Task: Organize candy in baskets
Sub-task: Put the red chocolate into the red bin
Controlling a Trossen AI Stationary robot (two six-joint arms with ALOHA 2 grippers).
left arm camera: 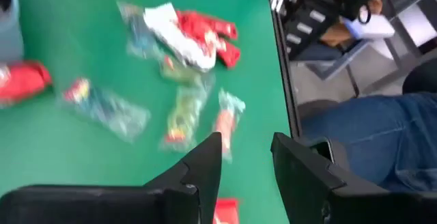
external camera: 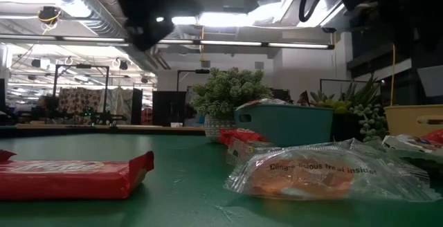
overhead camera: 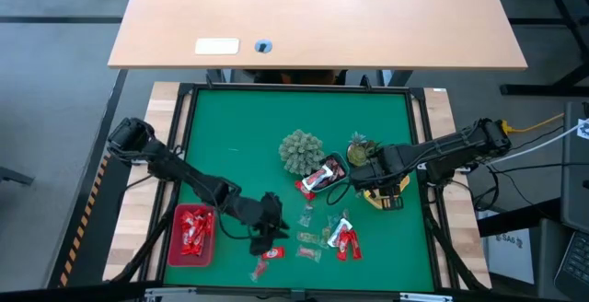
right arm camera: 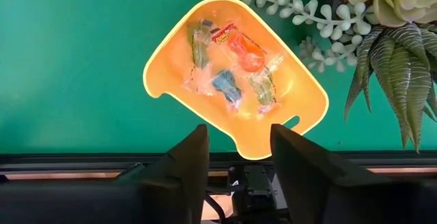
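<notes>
Many small wrapped sweets are seen lying on the green table [overhead camera: 239, 127], most of them loose in the lower middle of the high view, where a little heap of red and clear candy [overhead camera: 339, 238] is spread. Some red ones have been put in the red basket [overhead camera: 193, 232] at the lower left, and a few clear-wrapped ones are held in the yellow basket [right arm camera: 235, 80], which sits at the right beside a green spiky plant [overhead camera: 302, 151]. A pale blue basket [overhead camera: 324, 175] with red wrappers in it is found just next to that plant. The left claw [left arm camera: 246, 162] is held above the loose sweets, its fingers parted with nothing between them. The right claw [right arm camera: 235, 157] is held over the yellow basket, its fingers parted and empty too. The sweets can be judged to be very light and small. Their wrappers look thin, crinkly and shiny, so they may be slippery and may be pushed away instead of picked up. The clear bag [external camera: 325, 175] in the low view looks soft and puffy. Each sweet is best pinched across its thick middle, not by the flat twisted ends, and squeezed gently so nothing is crushed.
</notes>
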